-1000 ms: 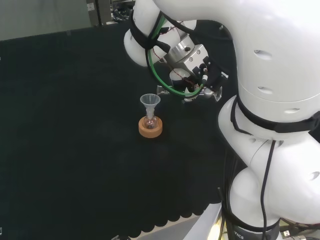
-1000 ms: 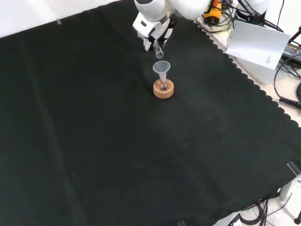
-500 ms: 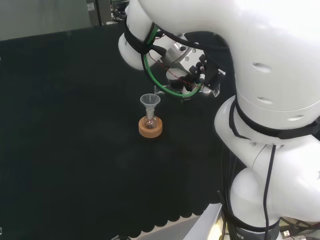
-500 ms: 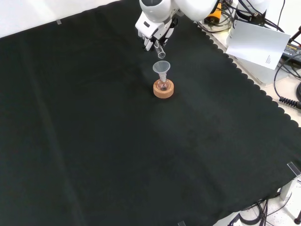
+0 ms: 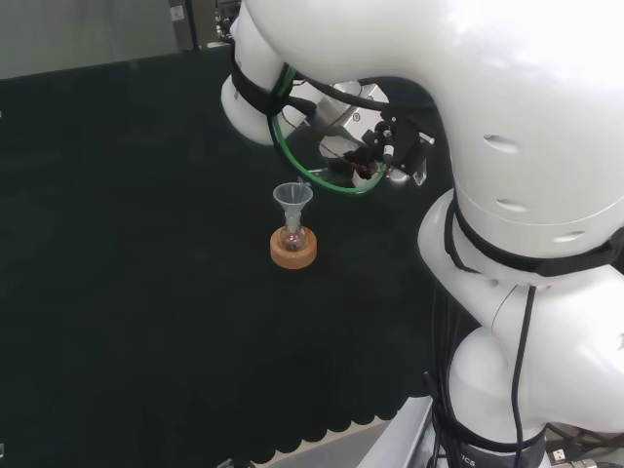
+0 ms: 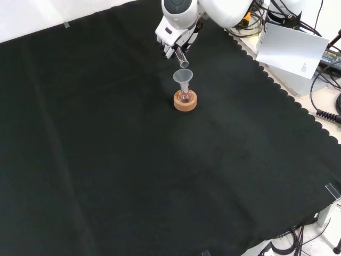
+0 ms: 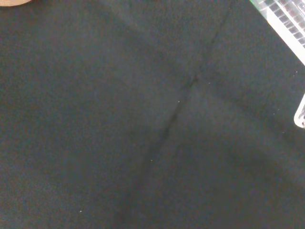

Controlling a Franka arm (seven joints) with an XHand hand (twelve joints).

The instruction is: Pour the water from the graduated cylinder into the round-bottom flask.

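head behind, front opposite (shared cork stand (image 5: 293, 250) (image 6: 185, 101)) — wrist close

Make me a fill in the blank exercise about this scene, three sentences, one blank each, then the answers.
1. The round-bottom flask sits on a ring-shaped stand made of ____.
2. In the flask's neck stands a clear ____ that widens upward.
3. In the front view, the hand holds the graduated cylinder tilted, its open mouth just ____ the funnel.

Missing words: cork; funnel; above
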